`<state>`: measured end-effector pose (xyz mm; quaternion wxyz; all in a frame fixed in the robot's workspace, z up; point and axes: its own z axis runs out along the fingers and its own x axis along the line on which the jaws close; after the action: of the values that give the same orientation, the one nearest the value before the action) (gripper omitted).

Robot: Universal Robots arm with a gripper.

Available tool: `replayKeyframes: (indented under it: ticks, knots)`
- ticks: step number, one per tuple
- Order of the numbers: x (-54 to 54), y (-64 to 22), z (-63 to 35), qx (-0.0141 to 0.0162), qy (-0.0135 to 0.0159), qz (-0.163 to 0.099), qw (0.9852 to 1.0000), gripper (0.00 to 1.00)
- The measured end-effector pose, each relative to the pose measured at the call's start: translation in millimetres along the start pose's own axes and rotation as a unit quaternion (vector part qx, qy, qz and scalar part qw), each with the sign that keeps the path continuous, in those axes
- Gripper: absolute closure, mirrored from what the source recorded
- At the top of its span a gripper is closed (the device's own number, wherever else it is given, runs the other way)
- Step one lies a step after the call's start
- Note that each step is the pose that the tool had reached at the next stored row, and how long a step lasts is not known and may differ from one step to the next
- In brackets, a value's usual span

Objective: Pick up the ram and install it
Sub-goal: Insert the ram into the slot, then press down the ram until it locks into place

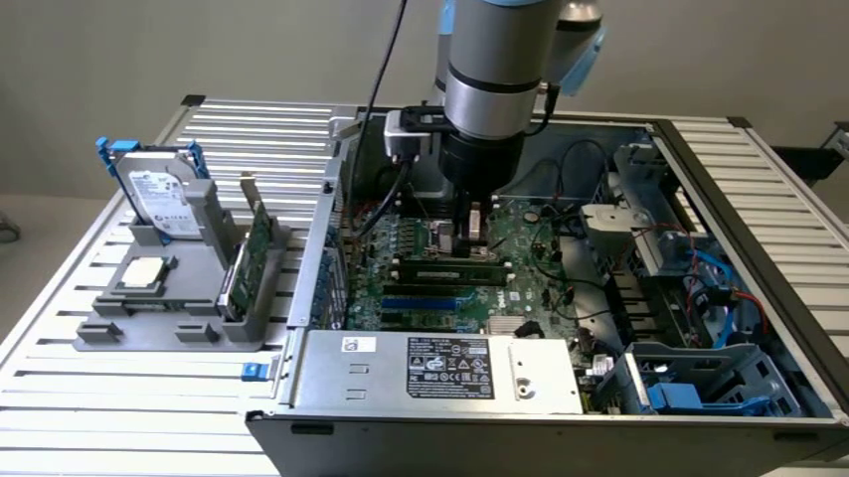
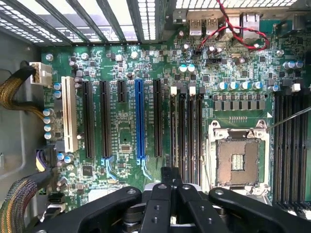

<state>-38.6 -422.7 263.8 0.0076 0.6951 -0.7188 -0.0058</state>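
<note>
Ram [image 1: 451,266]: standing on edge along the motherboard's [image 2: 126,126] memory slots, inside the open PC case [image 1: 398,412].
Ram from hand [image 1: 474,234]: at about 6 o'clock in the exterior view, just beside the fingertips (contact cannot be told).
Long axis: 3 to 9 o'clock in the exterior view.
Hand state: fingers pressed together, nothing seen pinched between them.
Arm pose: wrist vertical, hand pointing straight down into the case, low over the board.
</note>
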Motion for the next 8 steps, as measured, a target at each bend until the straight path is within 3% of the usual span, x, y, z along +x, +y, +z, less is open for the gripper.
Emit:
replayKeyframes:
  ticks: [8]
  knots:
    - [0.0,-0.1,-0.1,-0.0001,0.0001,0.0,1.0,0.89]
